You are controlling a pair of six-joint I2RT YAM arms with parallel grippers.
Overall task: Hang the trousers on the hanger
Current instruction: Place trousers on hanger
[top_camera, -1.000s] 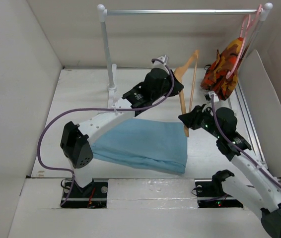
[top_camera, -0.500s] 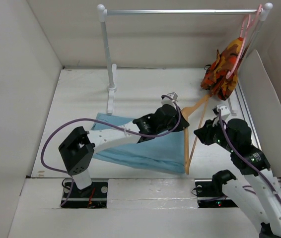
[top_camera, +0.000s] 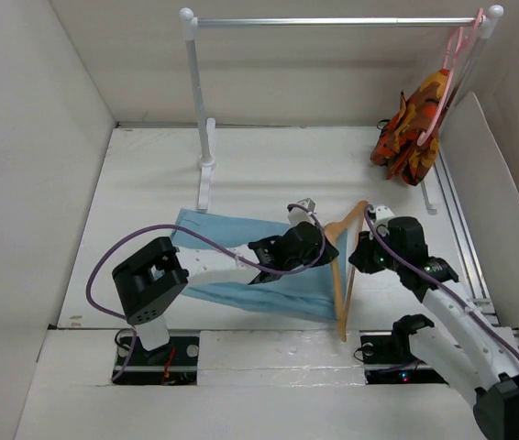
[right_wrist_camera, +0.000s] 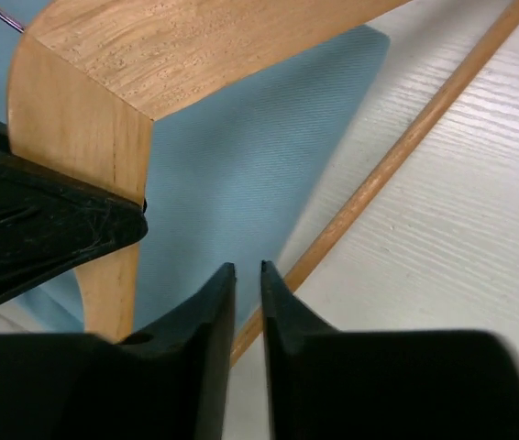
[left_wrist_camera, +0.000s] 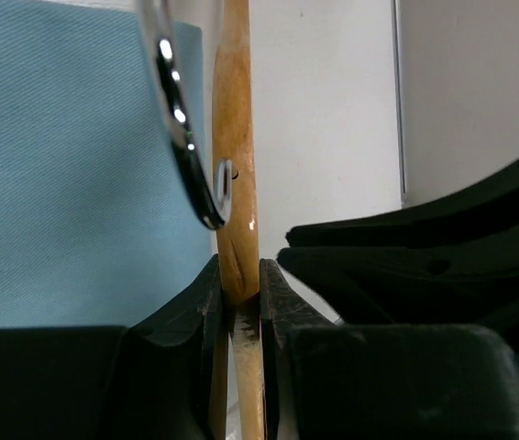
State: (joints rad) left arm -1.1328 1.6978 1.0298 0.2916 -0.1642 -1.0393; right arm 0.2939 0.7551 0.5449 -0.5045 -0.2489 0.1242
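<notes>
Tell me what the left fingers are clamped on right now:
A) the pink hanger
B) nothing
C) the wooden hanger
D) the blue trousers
C: in the left wrist view the left fingers pinch the wooden hanger between them, while the trousers lie flat beside it, outside the grip.

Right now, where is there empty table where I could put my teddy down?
Bare table lies at the back, between the rack post and the patterned garment, and along the left wall beside the blue trousers. Front right is crowded: the wooden hanger, the left gripper clamping it and the right gripper bunch together.
</notes>
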